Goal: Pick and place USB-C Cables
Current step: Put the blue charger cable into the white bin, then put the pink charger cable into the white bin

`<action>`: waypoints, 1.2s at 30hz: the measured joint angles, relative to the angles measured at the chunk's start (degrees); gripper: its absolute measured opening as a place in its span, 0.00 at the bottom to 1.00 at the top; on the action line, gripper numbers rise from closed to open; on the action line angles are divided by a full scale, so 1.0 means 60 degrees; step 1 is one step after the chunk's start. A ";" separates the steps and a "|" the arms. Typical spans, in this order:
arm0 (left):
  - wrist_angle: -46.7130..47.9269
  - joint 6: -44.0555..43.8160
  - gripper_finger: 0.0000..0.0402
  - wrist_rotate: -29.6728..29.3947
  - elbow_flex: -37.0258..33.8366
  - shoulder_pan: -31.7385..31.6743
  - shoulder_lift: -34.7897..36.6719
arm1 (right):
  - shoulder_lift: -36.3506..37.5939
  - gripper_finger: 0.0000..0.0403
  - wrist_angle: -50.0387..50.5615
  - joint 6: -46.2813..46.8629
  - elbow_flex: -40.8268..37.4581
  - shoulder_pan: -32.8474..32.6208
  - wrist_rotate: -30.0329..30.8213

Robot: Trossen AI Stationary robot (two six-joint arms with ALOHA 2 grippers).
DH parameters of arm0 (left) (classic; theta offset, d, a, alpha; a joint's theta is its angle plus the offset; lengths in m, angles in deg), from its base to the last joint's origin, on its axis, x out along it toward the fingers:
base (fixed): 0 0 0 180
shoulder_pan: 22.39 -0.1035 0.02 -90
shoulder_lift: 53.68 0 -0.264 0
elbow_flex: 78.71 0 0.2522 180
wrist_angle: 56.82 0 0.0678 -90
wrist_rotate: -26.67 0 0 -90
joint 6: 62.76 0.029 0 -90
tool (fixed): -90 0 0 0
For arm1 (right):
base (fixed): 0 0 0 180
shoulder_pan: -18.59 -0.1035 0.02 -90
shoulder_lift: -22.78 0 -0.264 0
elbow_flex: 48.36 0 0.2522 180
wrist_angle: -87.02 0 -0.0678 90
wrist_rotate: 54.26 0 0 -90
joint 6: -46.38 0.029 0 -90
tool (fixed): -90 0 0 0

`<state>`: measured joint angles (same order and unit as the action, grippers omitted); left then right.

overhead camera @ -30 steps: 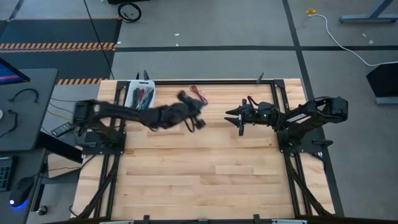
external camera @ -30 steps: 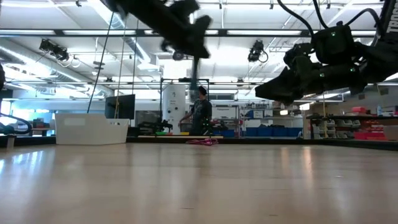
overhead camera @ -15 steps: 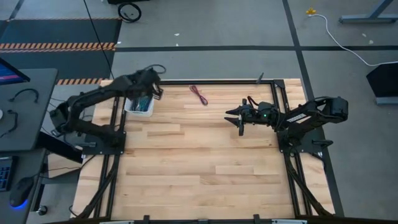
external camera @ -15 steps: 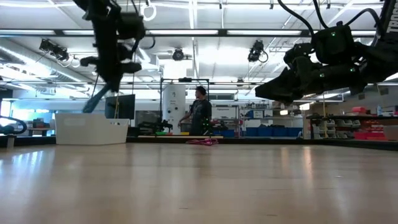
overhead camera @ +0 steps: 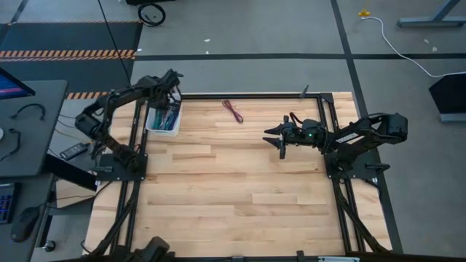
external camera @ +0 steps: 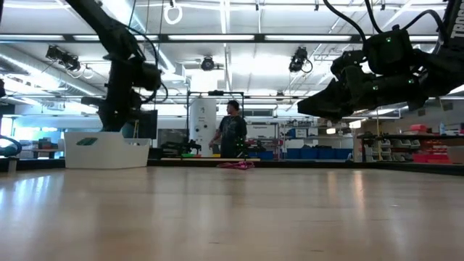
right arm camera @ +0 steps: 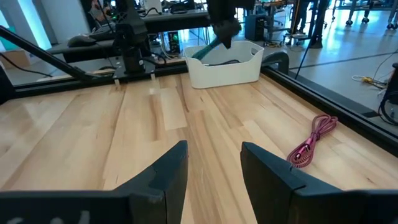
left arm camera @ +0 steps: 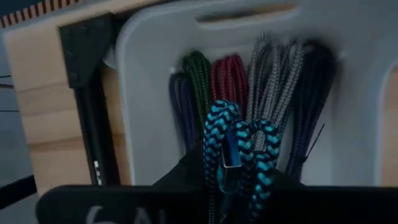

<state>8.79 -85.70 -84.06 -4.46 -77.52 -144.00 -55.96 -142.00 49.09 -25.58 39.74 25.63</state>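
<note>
The table (overhead camera: 233,196) is mostly bare wood. The left gripper (overhead camera: 169,91) has swung from mid-table over to the white bin (overhead camera: 163,118) at the far left, fingers closed on a teal cable (left arm camera: 239,155), so a drop looks imminent. The right gripper (overhead camera: 280,136) hasn't budged, fingers open. One maroon cable (overhead camera: 232,110) lies at the far edge.

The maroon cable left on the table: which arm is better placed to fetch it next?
Probably the right. The right gripper hangs open and empty over the table, with the maroon cable lying in its view. The left gripper is over the white bin, holding a teal cable.
</note>
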 joint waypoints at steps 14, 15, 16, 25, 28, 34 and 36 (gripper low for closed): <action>0.1403 0.0510 0.48 -0.0246 0.0816 -0.0119 -0.0501 | 0.0000 0.38 0.0195 0.0013 0.0000 0.0000 0.0032; 0.1708 0.0510 0.50 -0.0263 0.1059 -0.0080 -0.0501 | 0.0000 0.38 0.0302 0.0016 0.0000 0.0000 0.0035; 0.1975 0.0474 0.52 -0.0272 0.1337 0.0020 -0.0487 | 0.0000 0.38 0.0422 0.0047 0.0000 0.0000 0.0038; 0.0436 0.0441 0.52 -0.1559 0.1965 0.3117 0.0658 | -0.0004 0.38 0.2168 0.1238 0.0246 -0.0097 0.0741; -0.1034 0.0436 0.50 -0.2236 0.1562 0.4679 0.0858 | -0.0004 0.38 0.4055 0.1115 0.1096 -0.0302 0.0800; -0.5185 0.0319 0.46 -0.3111 -0.0003 0.7441 0.0876 | -0.0004 0.38 0.7681 0.0054 0.3289 -0.0566 0.1937; -0.7067 0.0182 0.45 -0.3207 -0.0778 0.8153 0.0869 | -0.0004 0.38 0.7975 -0.0296 0.3785 -0.0464 0.1984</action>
<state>-33.61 -84.61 -103.30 -9.13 -28.60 -138.78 -55.98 -94.15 47.31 -2.87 36.96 37.53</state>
